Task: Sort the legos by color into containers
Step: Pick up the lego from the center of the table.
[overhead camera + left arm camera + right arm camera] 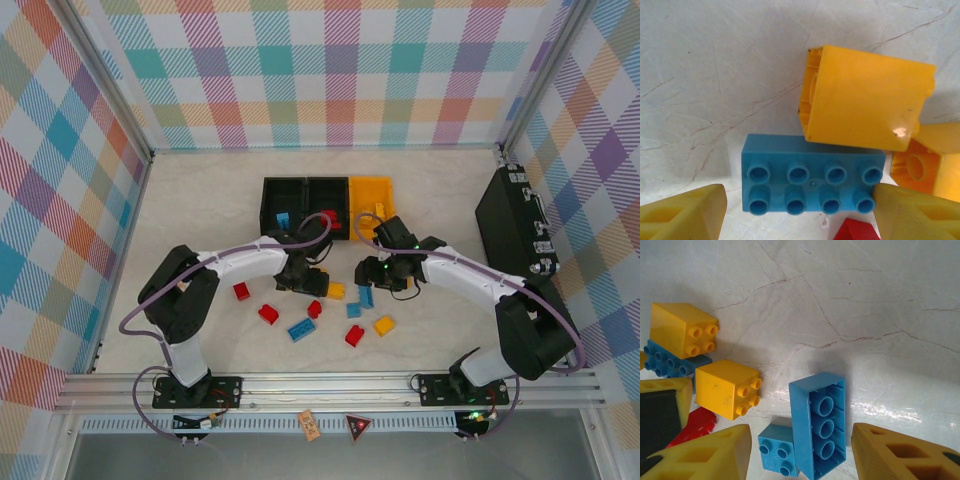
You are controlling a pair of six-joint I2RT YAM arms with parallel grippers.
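Along the far middle of the bench [190, 200], three bins are standing side by side, touching. The left black bin [278, 194] is holding a blue brick [283, 220]. The middle black bin [322, 192] is holding a red brick [330, 216]. The yellow-orange bin [370, 188] is sitting at the right end, and whatever is lying in it is too close in colour to make out.

Just in front of the bins, the loose legos [301, 329] are lying scattered on the bench, red, blue and yellow-orange pieces mixed together.

The left tool [800, 215] is hovering low with its fingers spread apart. A blue eight-stud brick [812, 182] is lying studs-up between them, with a yellow brick [867, 105] lying on its side just beyond it. The right tool [805, 455] is partly open, straddling a long blue brick [820, 425] that is showing its hollow underside. A small blue four-stud brick [776, 450] is sitting just beside that one.

A large black case [515, 220] is lying at the bench's right edge.
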